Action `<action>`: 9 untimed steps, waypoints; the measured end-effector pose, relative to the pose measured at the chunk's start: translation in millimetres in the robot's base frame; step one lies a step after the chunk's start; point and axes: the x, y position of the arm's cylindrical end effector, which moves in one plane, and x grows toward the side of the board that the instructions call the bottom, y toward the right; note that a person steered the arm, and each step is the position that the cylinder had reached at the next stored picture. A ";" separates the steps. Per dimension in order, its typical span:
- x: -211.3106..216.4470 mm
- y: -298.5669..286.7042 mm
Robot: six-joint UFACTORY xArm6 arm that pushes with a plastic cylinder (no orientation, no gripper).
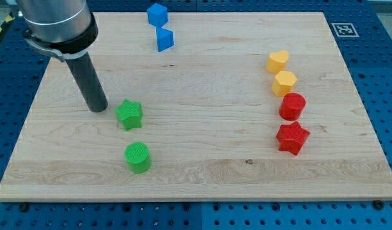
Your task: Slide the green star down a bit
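The green star [129,115] lies on the wooden board [202,83] at the view's left, a little below centre height. My tip [97,108] rests on the board just to the star's left and slightly above it, with a small gap between them. A green cylinder [138,157] stands below the star.
Two blue blocks [157,14] [164,39] sit at the view's top, left of centre. At the view's right, a column runs downward: a yellow heart-like block [278,61], a yellow hexagon [284,83], a red cylinder [292,106], a red star [292,137].
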 end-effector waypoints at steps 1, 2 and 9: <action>6.5 0.7; 10.0 6.1; 14.6 59.8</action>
